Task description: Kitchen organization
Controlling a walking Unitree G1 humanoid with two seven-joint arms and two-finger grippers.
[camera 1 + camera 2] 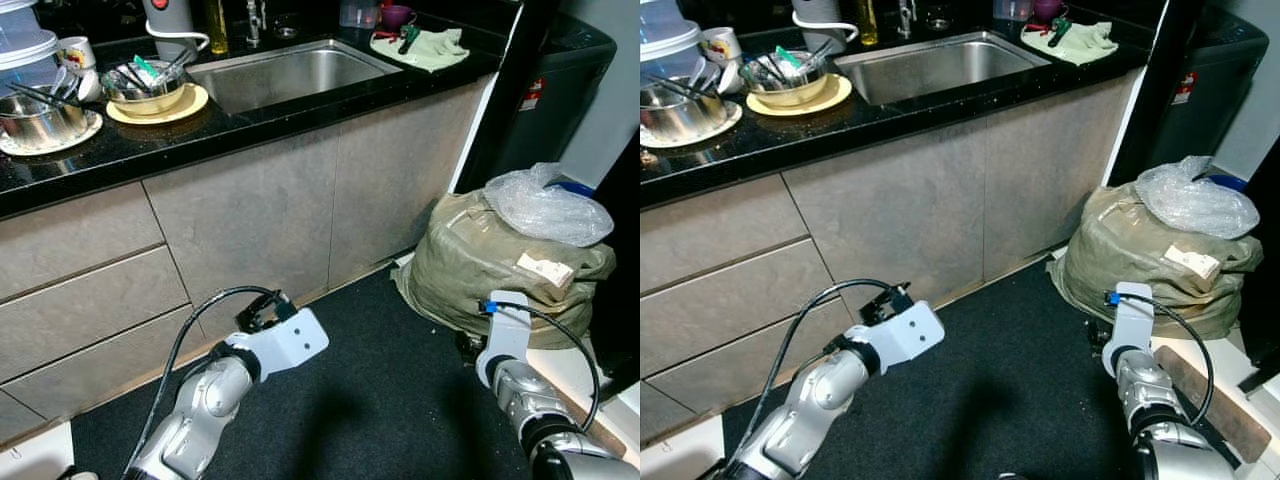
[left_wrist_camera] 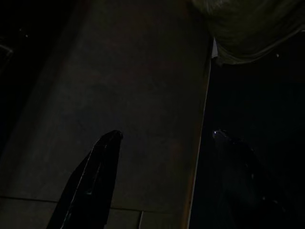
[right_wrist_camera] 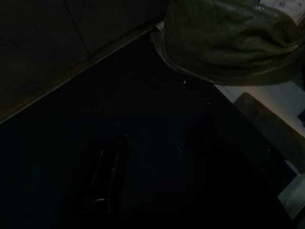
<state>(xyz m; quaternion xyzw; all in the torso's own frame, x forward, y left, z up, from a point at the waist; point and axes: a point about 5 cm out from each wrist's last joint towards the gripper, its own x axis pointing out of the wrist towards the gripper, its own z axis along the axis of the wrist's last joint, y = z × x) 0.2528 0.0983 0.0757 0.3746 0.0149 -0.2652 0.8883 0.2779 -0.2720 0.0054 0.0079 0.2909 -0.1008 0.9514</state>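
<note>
Black stone countertop (image 1: pixel 250 125) runs across the head views, well above and ahead of both arms. On it a steel sink (image 1: pixel 290 72) sits straight ahead of the left arm, and further to the robot's left stand a bowl of utensils on a yellow plate (image 1: pixel 155 95) and a steel pot (image 1: pixel 40 118) on another plate. A green cloth (image 1: pixel 425 45) lies on the counter beyond the sink, toward the right arm's side. Grey cabinet fronts (image 1: pixel 250 210) fill the space below. The left arm's silver wrist is raised low before the cabinets and the right arm's wrist hangs just beside a bulging olive sack (image 1: pixel 490 265), which stands on the dark floor mat (image 1: pixel 380 400) with a clear plastic bag (image 1: pixel 545 205) on top.

In the left wrist view, very dark, the left gripper (image 2: pixel 164 138) points at a cabinet front; one black finger (image 2: pixel 93 181) shows plainly and the other is a faint shape well apart from it, so the fingers are spread with nothing between them. The sack's edge lies far beyond the fingertips.

In the right wrist view, darker still, the right gripper (image 3: pixel 114 162) hangs over the floor mat. One finger can barely be made out, and I cannot tell how far it is open. The sack lies ahead of it, near the cabinet base
</note>
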